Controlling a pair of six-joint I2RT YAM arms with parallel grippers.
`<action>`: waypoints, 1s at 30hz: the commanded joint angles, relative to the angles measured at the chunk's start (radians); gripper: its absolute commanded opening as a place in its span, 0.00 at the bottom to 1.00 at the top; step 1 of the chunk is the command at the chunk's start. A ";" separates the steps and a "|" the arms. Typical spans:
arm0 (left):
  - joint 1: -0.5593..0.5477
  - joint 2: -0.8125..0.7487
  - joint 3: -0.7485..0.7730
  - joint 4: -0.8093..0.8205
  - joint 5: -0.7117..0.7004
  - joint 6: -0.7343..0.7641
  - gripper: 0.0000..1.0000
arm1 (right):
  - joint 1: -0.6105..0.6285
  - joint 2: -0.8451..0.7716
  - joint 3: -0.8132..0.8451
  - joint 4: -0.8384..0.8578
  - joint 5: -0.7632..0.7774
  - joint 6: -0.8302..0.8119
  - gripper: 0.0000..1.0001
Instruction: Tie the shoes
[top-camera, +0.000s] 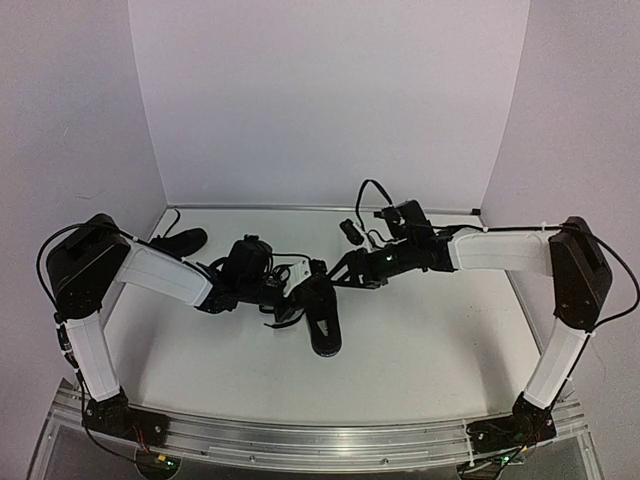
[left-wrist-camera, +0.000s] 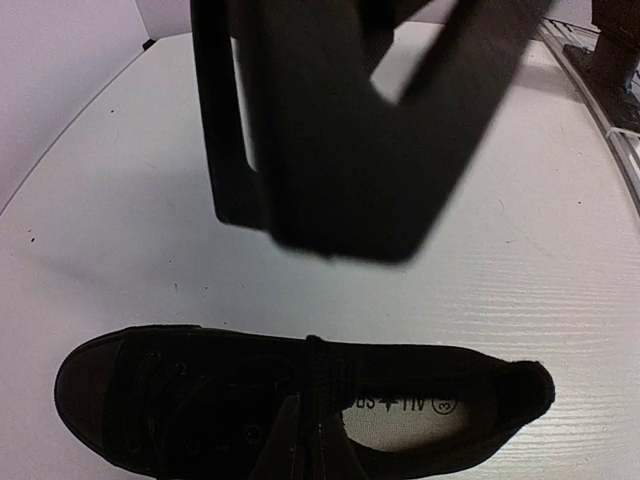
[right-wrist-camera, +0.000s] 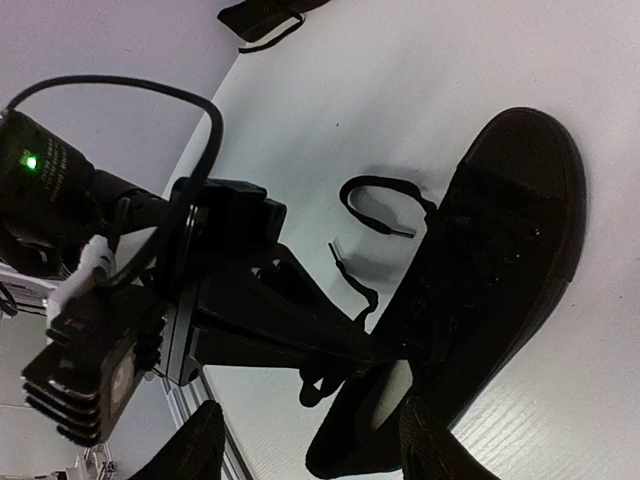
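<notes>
One black shoe (top-camera: 322, 318) lies mid-table with its heel toward the near edge. It also shows in the left wrist view (left-wrist-camera: 180, 400) and the right wrist view (right-wrist-camera: 500, 250). My left gripper (top-camera: 298, 283) reaches in from the left. Its fingers (left-wrist-camera: 290, 440) are closed together on the shoe's lace (left-wrist-camera: 316, 360) at the tongue. Two loose lace ends (right-wrist-camera: 375, 200) lie on the table beside the shoe. My right gripper (top-camera: 335, 272) hovers beside the shoe's toe half, open and empty, with its fingers (right-wrist-camera: 190, 450) wide apart. The second black shoe (top-camera: 180, 241) lies at the far left.
White walls close in the table at the back and on both sides. An aluminium rail (top-camera: 320, 440) runs along the near edge. A small black camera on a cable (top-camera: 350, 230) sits behind the right gripper.
</notes>
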 joint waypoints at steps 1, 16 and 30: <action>-0.002 -0.012 0.042 0.006 0.019 0.000 0.00 | 0.044 0.032 0.013 0.107 0.007 0.026 0.56; -0.003 -0.020 0.048 -0.005 0.018 0.005 0.00 | 0.070 0.124 0.053 0.081 0.088 0.026 0.32; 0.125 -0.148 0.048 -0.161 0.016 -0.242 0.45 | 0.071 0.106 0.051 0.081 0.124 0.029 0.00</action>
